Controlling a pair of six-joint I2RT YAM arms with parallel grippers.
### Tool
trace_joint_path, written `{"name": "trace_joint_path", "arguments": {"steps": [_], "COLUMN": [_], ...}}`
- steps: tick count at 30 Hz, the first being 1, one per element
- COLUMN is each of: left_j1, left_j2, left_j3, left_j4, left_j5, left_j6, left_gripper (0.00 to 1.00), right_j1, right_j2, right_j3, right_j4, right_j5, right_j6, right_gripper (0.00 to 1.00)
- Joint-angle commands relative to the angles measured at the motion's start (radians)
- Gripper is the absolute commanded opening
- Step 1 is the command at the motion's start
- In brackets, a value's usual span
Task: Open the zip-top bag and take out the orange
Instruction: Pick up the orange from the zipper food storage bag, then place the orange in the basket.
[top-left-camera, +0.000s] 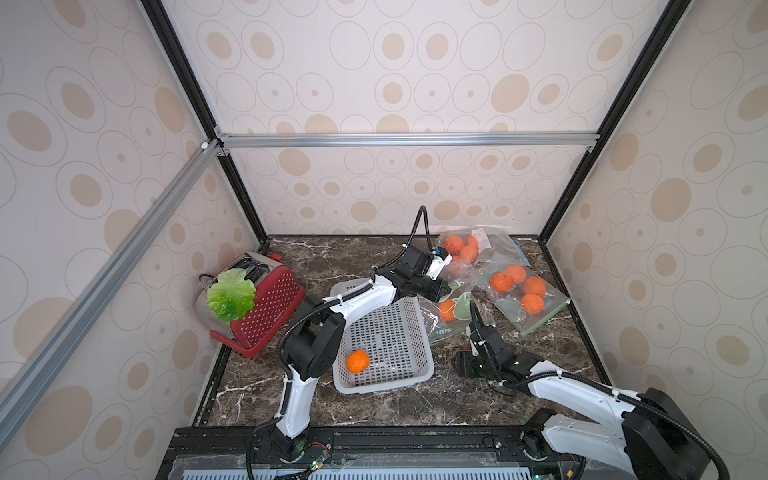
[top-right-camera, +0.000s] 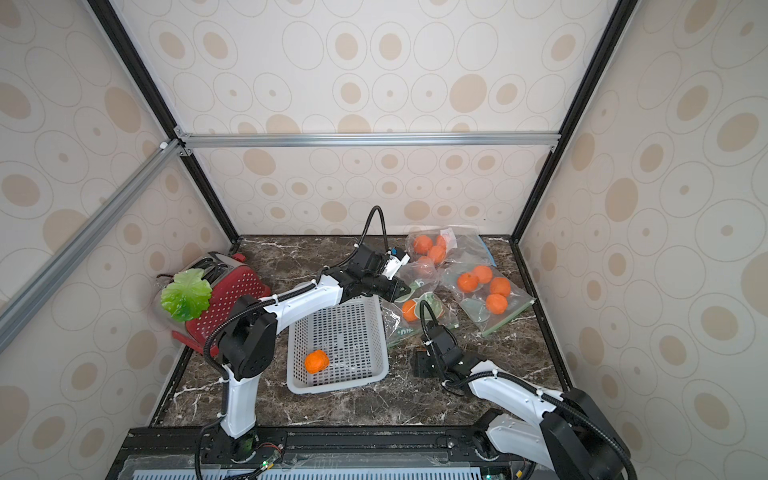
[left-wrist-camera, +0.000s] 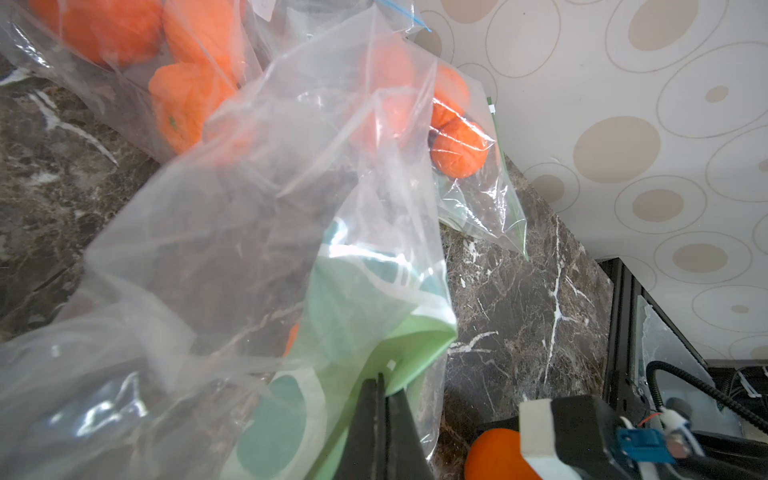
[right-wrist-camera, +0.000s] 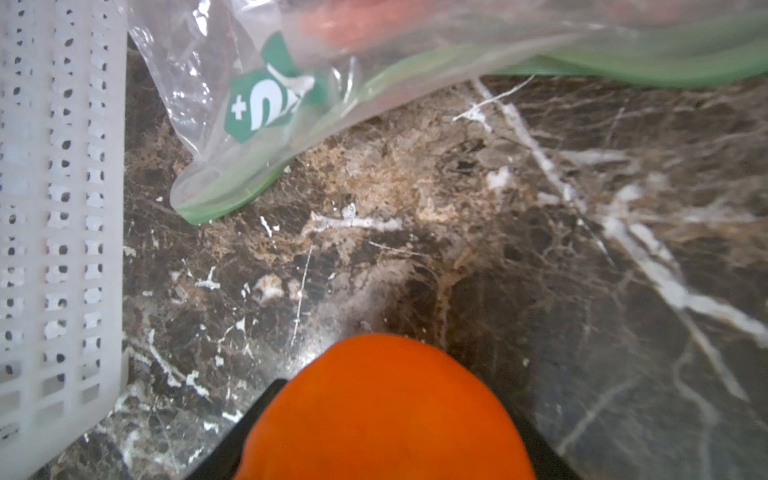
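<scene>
**A:** Any writing on the bag (top-left-camera: 455, 318)?

**B:** A green hexagon badge (right-wrist-camera: 266, 104) with white marks. A plus sign shows; the rest is creased and unreadable.

**A:** And the bag itself?

**B:** Clear, crumpled, with a green zip strip (left-wrist-camera: 415, 357). It lies on the counter (right-wrist-camera: 415, 249) just beside the basket (right-wrist-camera: 54, 208). The left end effector (left-wrist-camera: 380, 395) is closed tight, pinching the bag's printed film.

**A:** The orange (right-wrist-camera: 382, 395)?

**B:** Smooth and bright, outside the bag. The right end effector (right-wrist-camera: 390, 449) grips it between partly spread jaws, near the basket.
</scene>
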Motion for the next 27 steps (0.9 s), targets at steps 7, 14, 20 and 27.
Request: {"name": "trace_joint_path", "arguments": {"steps": [7,14,20,27], "left_j1": [0.004,0.032,0.065,0.073], "left_j2": [0.039,0.073,0.057,0.047], "left_j3": [0.064,0.116,0.078,0.063], "left_j4": [-0.041,-0.08,-0.073,-0.069], "left_j5": [-0.031,-0.072,-0.138,-0.127], "left_j6": [0.014,-0.006,-0.062,-0.042], "left_gripper": [0.0,0.0,0.0,0.0], "right_j1": [0.004,0.028,0.159,0.227], "right_j2": [-0.281,-0.095,0.215,0.428], "right_j3": [0.031,0.137,0.246,0.338], "right_j4": [0.087,0.411,0.562,0.603], "right_j5": [-0.152,-0.353,-0.297,-0.227], "right_j6": [-0.197,-0.2,-0.347,-0.392], "right_gripper": [0.47,0.45,0.46,0.56]}}
